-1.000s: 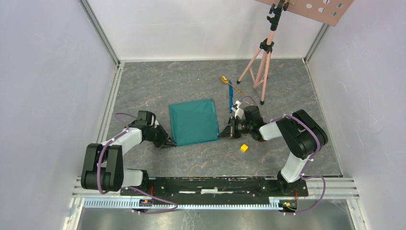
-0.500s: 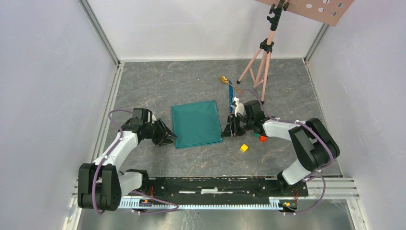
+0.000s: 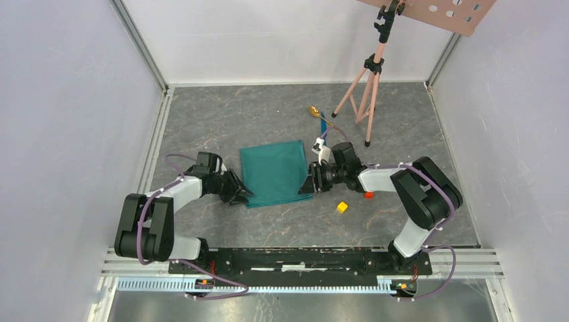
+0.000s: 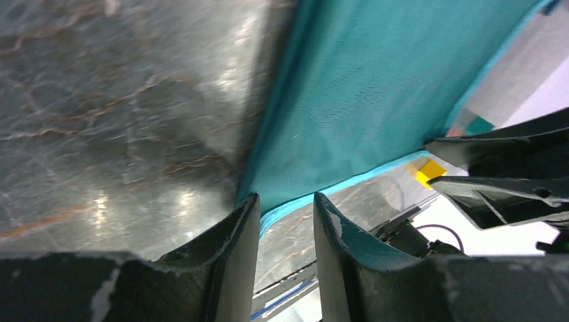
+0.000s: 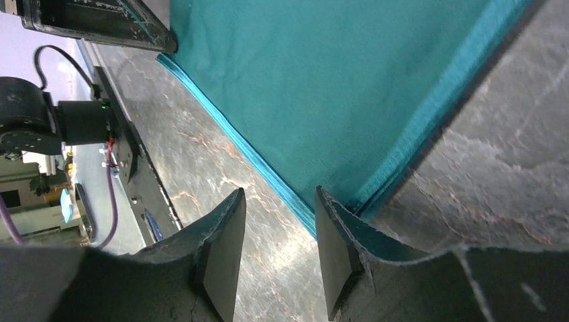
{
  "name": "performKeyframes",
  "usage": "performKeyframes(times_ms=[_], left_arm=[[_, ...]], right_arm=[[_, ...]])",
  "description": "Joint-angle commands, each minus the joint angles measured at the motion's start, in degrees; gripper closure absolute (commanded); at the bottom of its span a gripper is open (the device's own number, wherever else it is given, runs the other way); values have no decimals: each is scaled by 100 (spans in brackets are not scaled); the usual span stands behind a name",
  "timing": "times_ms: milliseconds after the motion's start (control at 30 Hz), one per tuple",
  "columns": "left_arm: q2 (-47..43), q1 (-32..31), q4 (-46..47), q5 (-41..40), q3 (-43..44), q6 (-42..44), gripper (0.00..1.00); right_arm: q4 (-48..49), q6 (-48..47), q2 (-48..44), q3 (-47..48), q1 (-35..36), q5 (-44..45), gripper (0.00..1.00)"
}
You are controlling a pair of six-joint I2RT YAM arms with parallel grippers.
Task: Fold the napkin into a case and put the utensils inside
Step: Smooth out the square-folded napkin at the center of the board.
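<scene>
The teal-green napkin lies flat on the table as a folded square with layered edges. My left gripper is open at its near-left corner; in the left wrist view the corner edge of the napkin lies at the gap between the fingertips. My right gripper is open at the near-right corner; in the right wrist view the corner of the napkin touches the right finger. The gold spoon and the blue knife lie behind the napkin's right side.
A yellow cube and a red cube lie near the right arm. A pink tripod stands at the back right. Grey walls enclose the table on three sides.
Both grippers have stayed at the napkin's near corners, barely moving. The napkin has stayed flat.
</scene>
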Motion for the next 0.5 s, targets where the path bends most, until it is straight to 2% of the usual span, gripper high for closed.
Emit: performKeyframes(times_ms=[0,133,300,467], left_arm=[[218,-16,555,-141,-426,-307,58],[113,-11,523,-32,-481,-294,59],[-428,-18,222,39,-363,-306,55],[-778,-23,55,68,-303,-317,55]], right_arm=[[-1,-337,9,-172,-18,296,52],[-280,-466,-186,90,41,420,50],[-287,-328,-52,976,393,466,37],[1021,1040,678,1636,547,49,31]])
